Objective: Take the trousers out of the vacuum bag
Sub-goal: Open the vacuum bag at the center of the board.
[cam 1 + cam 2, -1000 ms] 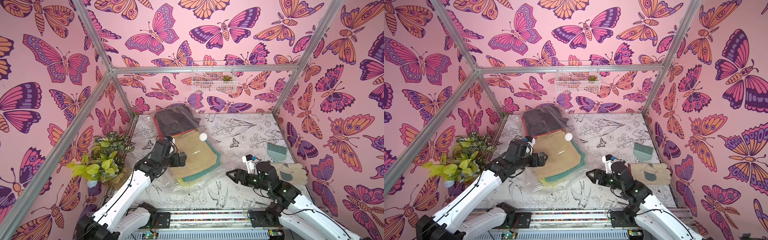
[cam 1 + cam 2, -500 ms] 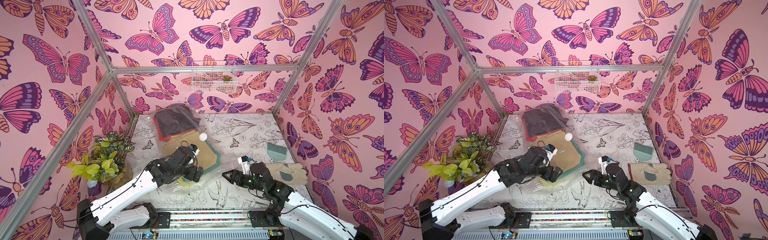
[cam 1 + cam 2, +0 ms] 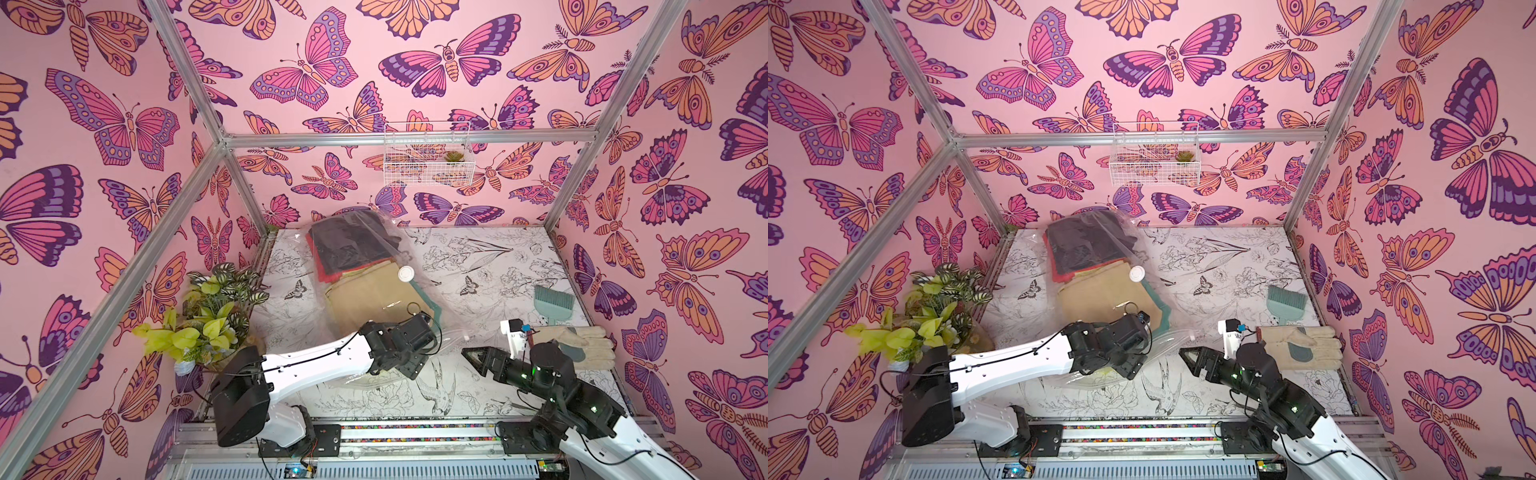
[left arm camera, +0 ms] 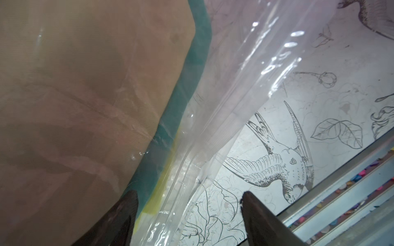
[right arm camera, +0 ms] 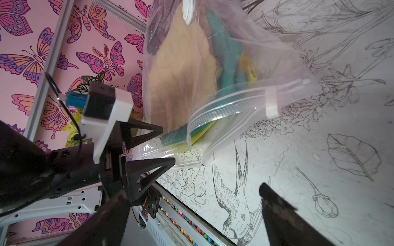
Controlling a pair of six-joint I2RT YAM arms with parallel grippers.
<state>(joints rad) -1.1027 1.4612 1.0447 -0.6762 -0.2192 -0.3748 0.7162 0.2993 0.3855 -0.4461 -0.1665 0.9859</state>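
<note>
A: Where to look for the folded plain cloth trousers (image 3: 365, 299)?
B: Inside the large crinkly transparent plastic vacuum bag (image 3: 399, 237) with the round white valve cap (image 3: 406, 273), lying on the table (image 3: 498, 257) printed with ink drawings, toward its left side. Tan on top, teal and yellow edges showing at the near end, black and red at the far end. None out yet.
A: Why bring the left claw (image 5: 158, 149) in so low?
B: Probably to catch the lower lip of the gaping zip mouth (image 5: 213, 112). Hovers over that clear film, both fingers above it, parted, not pinching. Nothing gripped.
A: The pose behind it?
B: Stretched from the base across the front of the table, wrist dipped over the bag's near end.
A: Right claw (image 3: 471, 356)?
B: Spread wide and empty in its own wrist view. Hovers low over the table, near the mouth but apart from it, tips aimed that way. Forearm low, elbow raised behind, beside the pale work gloves (image 3: 573, 345).
A: Why park there?
B: Likely to take the upper lip or a trouser corner after pinning of the mouth.
</note>
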